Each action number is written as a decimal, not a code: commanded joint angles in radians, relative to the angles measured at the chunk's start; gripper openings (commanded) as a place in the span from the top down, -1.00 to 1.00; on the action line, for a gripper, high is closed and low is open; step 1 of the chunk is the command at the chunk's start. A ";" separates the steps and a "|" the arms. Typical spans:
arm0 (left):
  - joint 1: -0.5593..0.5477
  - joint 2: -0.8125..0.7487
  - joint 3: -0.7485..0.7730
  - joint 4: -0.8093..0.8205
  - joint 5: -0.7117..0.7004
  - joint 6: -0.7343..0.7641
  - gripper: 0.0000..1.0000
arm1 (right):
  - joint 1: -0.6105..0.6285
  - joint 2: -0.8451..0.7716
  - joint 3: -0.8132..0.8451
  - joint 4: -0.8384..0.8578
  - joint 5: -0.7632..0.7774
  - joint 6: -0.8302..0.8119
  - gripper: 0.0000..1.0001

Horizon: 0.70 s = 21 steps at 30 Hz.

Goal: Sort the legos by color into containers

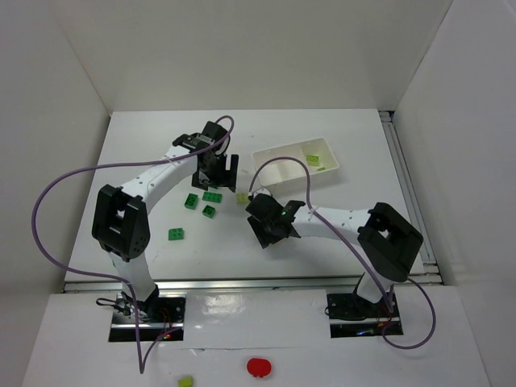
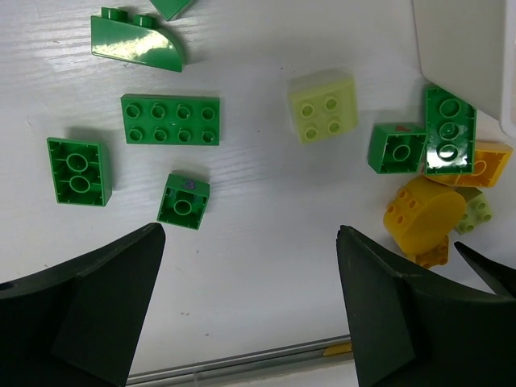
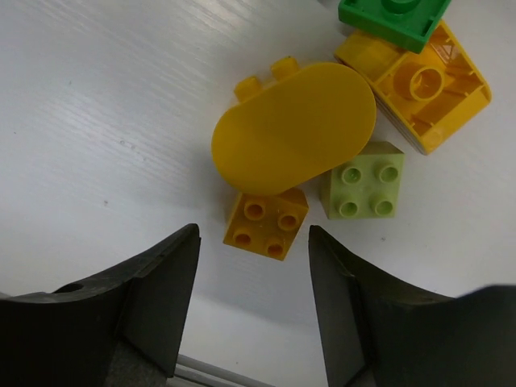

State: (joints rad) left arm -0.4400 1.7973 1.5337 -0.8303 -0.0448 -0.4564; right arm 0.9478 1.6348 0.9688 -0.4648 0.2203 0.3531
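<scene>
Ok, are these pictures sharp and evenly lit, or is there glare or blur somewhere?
Top external view: bright, even light, soft shadows on the table, a reflection on the shiny strip between the bases. Left wrist view: bricks sharp, glare on the curved dark green brick, jaws dark. Right wrist view: the rounded yellow brick is sharp, jaws dark with little detail.

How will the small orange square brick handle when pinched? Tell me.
The orange brick is probably rigid and light, being small moulded plastic. Flat sides should grip well. Sitting studs-up, it is unlikely to roll but may nudge the oval brick beside it.
</scene>
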 commanded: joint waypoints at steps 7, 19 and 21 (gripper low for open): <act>0.000 -0.019 0.029 -0.021 -0.012 -0.010 -0.91 | 0.019 0.030 0.015 0.029 0.036 0.021 -0.19; 0.049 -0.019 0.074 -0.033 0.052 -0.010 -0.91 | 0.019 -0.054 0.067 -0.027 0.079 0.052 0.18; 0.075 -0.019 0.092 -0.033 0.072 -0.001 -0.91 | 0.006 -0.096 0.113 -0.077 0.129 0.043 0.18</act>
State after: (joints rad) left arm -0.4080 1.7973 1.5654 -0.8558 -0.0116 -0.4549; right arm 0.9573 1.6432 0.9913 -0.4950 0.2642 0.3992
